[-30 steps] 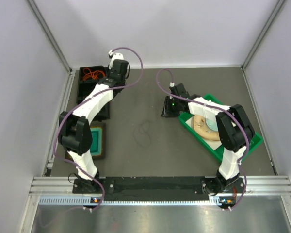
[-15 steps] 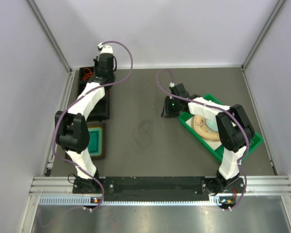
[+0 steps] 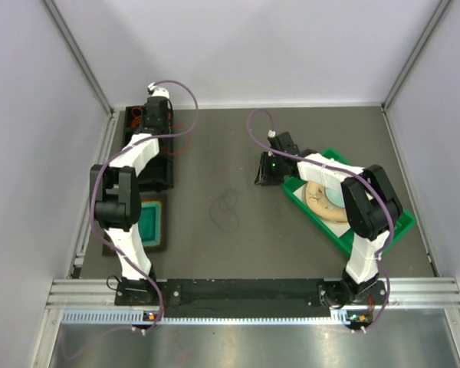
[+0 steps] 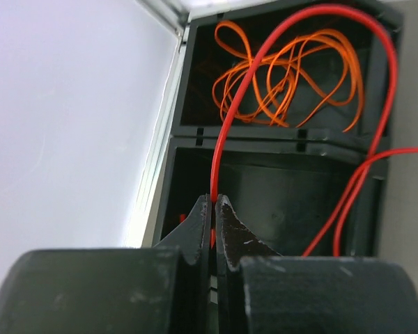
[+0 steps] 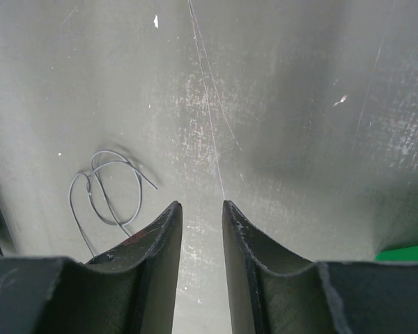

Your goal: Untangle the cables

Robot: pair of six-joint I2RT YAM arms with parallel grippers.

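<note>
My left gripper [image 3: 153,115] is at the table's far left, over a black compartment tray [image 3: 159,175]. In the left wrist view the gripper [image 4: 214,203] is shut on one orange-red cable [image 4: 224,125]. This cable arcs up over the tray's far compartment and back down the right side. A tangle of orange cables [image 4: 292,69] lies in that far compartment and shows partly in the top view [image 3: 136,116]. A thin dark cable [image 3: 228,208] lies looped on the table's middle, also seen in the right wrist view [image 5: 108,191]. My right gripper [image 3: 262,178] [image 5: 202,205] is open and empty, low over the bare table.
A green tray [image 3: 391,230] holding a tan ring stands under the right arm. A teal square dish on a brown mat [image 3: 150,222] lies at the near left. The grey left wall [image 4: 70,118] is close beside the black tray.
My left arm has swung left and back along the black tray toward the wall, with the orange-red cable still in its jaws. The right arm and the dark cable have not moved.
</note>
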